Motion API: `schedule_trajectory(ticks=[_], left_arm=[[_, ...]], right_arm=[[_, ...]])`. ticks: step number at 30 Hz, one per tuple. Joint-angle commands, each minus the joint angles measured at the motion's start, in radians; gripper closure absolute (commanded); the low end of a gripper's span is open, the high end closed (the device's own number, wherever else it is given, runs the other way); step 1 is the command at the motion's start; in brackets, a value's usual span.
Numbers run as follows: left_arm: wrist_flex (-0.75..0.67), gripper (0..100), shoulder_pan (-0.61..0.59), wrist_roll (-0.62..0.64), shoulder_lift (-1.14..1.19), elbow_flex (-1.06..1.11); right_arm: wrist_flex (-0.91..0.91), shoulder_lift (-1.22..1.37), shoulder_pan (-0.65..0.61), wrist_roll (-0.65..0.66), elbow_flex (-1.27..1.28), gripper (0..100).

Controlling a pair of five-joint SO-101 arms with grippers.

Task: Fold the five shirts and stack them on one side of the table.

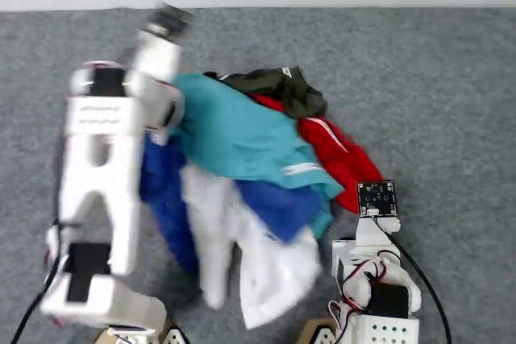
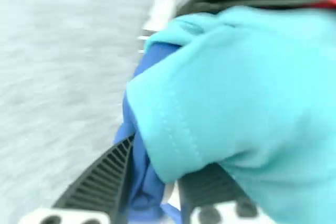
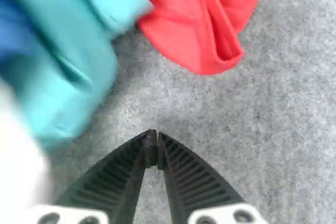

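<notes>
Several shirts lie in a heap mid-table: a teal shirt (image 1: 234, 134) on top, a dark olive shirt (image 1: 282, 86) behind it, a red shirt (image 1: 339, 155) to the right, a blue shirt (image 1: 165, 191) and a white shirt (image 1: 250, 263) toward the front. My left arm (image 1: 105, 151) stands over the heap's left edge. Its gripper (image 2: 155, 166) is shut on a bunch of blue shirt (image 2: 139, 177) and teal shirt (image 2: 236, 93). My right gripper (image 3: 150, 148) is shut with nothing in it, above bare carpet just short of the red shirt (image 3: 205, 19) and the teal shirt (image 3: 63, 61).
Grey carpet (image 1: 451, 102) covers the table, with free room to the right and behind the heap. The right arm's base (image 1: 379, 312) sits at the front edge, cables beside it.
</notes>
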Motion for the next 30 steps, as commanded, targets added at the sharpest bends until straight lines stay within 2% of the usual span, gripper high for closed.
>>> schedule_trajectory(ticks=[1, 10, 17, 21, 25, 27, 30], left_arm=[[-0.015, 100, -0.157, 0.012, -0.172, -0.012], [-0.141, 100, -0.624, 0.008, -0.301, -0.012], [-0.299, 100, -0.887, 0.012, -0.302, -0.012], [-0.318, 99, -0.922, 0.005, -0.301, 0.024], [-0.322, 98, -0.885, -0.038, -0.301, 0.113], [-0.319, 94, -0.87, -0.091, -0.308, 0.153], [-0.315, 79, -0.87, -0.094, -0.308, 0.177]], right_arm=[[0.005, -0.008, -0.002, 0.003, 0.014, 99.0], [0.005, -0.008, -0.002, 0.003, 0.014, 99.0], [0.005, -0.008, -0.002, 0.003, 0.014, 99.0], [0.005, -0.008, -0.002, 0.003, 0.014, 99.0], [0.005, -0.008, -0.002, 0.003, 0.014, 99.0], [0.005, -0.008, -0.002, 0.003, 0.014, 99.0], [0.005, -0.008, -0.002, 0.003, 0.014, 99.0]])
